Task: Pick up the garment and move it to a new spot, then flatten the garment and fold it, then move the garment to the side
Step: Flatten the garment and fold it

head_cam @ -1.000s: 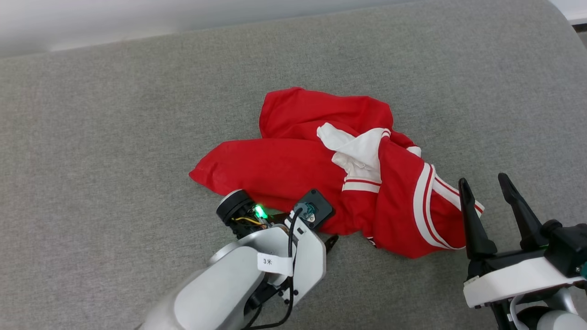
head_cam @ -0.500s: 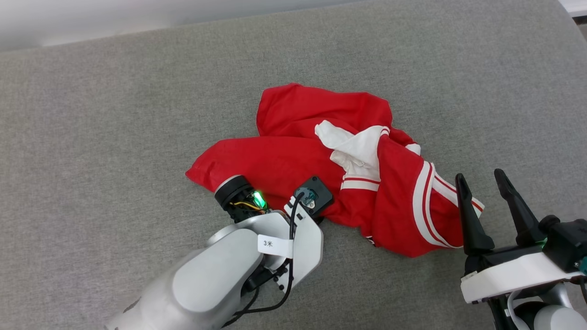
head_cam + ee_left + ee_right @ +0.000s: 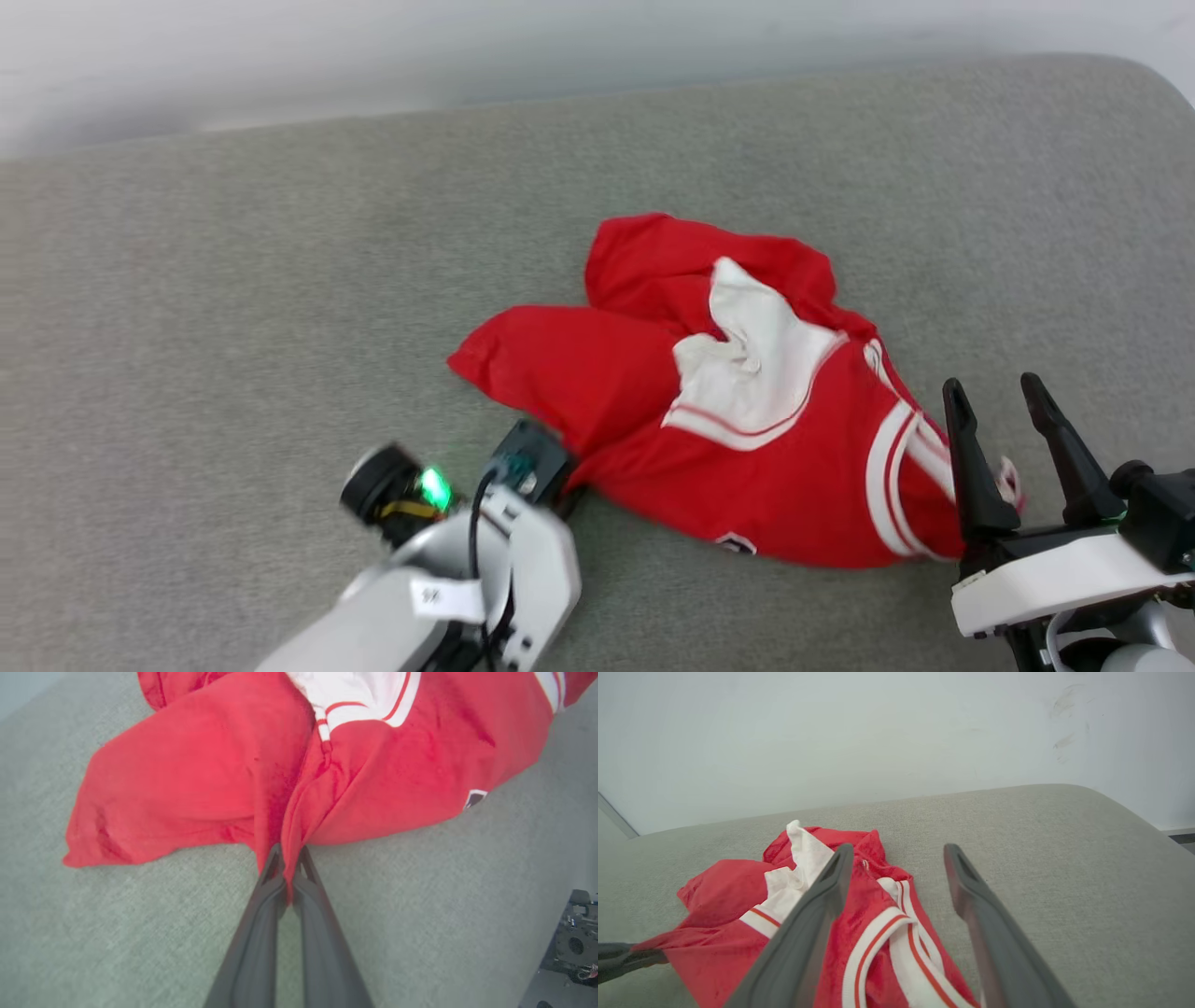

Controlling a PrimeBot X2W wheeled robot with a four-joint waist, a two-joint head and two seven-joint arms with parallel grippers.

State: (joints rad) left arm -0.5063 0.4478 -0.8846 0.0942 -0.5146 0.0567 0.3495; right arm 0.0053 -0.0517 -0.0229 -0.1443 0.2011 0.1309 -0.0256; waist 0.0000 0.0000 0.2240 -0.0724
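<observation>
Pinching a near-edge fold of the red jersey between pressed-together fingers, the left gripper has drawn back, tenting the cloth toward itself: the move to a new spot looks begun. Beside the striped end, the right gripper hangs spread. Crumpled on the grey cushion, the jersey's long axis slants far-left to near-right.

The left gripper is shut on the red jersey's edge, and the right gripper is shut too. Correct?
Not quite: the right gripper is open, as the right wrist view shows. The left gripper is shut on the jersey.
</observation>
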